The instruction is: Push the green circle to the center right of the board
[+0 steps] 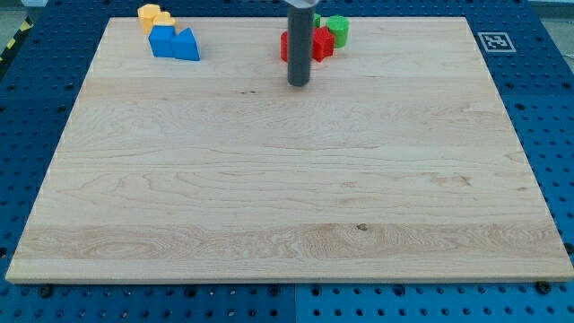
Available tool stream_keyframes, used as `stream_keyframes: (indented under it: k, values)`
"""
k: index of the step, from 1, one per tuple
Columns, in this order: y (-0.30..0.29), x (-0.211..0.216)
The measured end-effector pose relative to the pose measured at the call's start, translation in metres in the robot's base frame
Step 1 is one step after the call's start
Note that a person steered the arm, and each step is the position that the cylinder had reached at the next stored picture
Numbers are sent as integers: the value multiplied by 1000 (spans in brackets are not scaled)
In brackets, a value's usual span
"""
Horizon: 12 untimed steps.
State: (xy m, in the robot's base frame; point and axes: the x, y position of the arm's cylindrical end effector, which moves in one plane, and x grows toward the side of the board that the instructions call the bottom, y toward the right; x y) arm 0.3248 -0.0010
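Now: blocks along the board's top edge

We see a yellow block (153,16) touching a blue block (174,43), our tip (298,83) (a bare rod, grasping nothing) just below the red block (314,45), then the green circle (337,29) top centre.

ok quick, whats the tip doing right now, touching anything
My tip: no gripper, holds nothing. It sits just below the red block, apparently clear of it. The green circle is up and to the view's right, untouched.
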Motion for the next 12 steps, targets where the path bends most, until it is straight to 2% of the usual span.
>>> stream_keyframes:
  k: [2,3,7,9,12]
  values:
    - [-47,-71]
    - [-17,-125]
    - [93,-120]
    - [68,-94]
    - [51,-94]
